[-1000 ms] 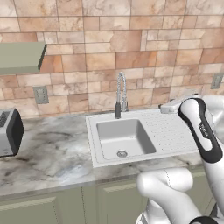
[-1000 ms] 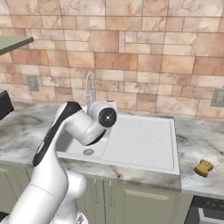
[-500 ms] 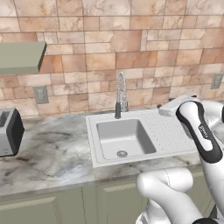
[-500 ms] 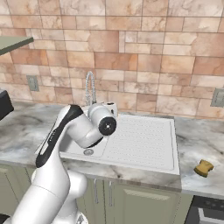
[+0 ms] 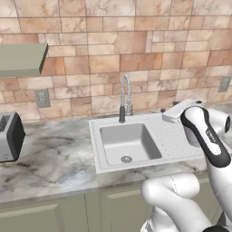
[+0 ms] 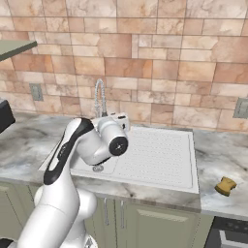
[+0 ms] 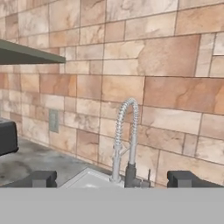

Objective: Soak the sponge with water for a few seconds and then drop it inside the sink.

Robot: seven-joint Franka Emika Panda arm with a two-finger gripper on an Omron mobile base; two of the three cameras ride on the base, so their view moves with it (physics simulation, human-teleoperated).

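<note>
The sponge point(image 6: 225, 185) lies on the marble counter point(image 6: 227, 160), near its front edge and well to the right of the sink point(image 6: 160, 160) (nothing touches it). The gripper point(image 7: 113, 179) is held up over the sink and faces the brick wall point(image 7: 166, 87) and the coiled tap point(image 7: 124, 140). Its two dark fingertips point(image 7: 38, 178) stand wide apart, with nothing between them. A toaster point(image 5: 9, 136) stands far left.

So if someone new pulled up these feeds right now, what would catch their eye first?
Probably the white arm folded over the sink, its open gripper facing the coiled chrome tap. Next, the sponge, alone on the counter right of the drainboard.
</note>
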